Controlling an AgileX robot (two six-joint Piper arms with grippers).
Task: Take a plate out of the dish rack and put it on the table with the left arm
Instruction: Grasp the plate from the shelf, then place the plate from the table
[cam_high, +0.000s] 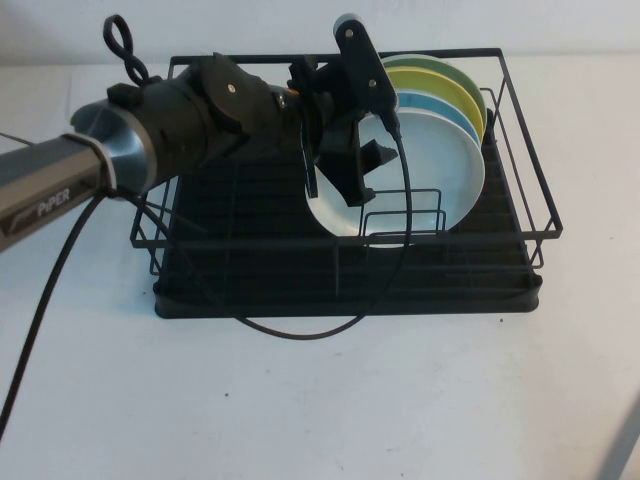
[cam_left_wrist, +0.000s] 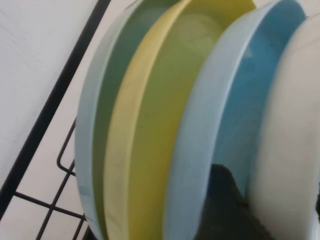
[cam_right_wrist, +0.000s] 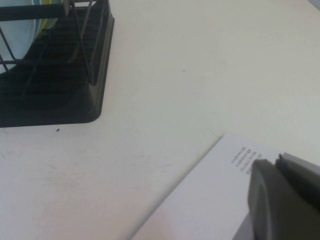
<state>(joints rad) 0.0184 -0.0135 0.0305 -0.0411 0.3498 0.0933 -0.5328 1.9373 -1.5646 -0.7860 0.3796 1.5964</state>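
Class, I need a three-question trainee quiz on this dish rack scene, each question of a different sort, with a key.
1. True or false: the white plate stands in the dish rack.
2. Which plate sits directly behind the white one? A) yellow plate B) light blue plate C) green plate
3. Fill in: the left end effector is at the white plate's ____ rim, as the high view shows it.

The right end effector is not in the high view; its wrist camera shows the table and a rack corner.

Key: 1 true; 2 B; 3 left.
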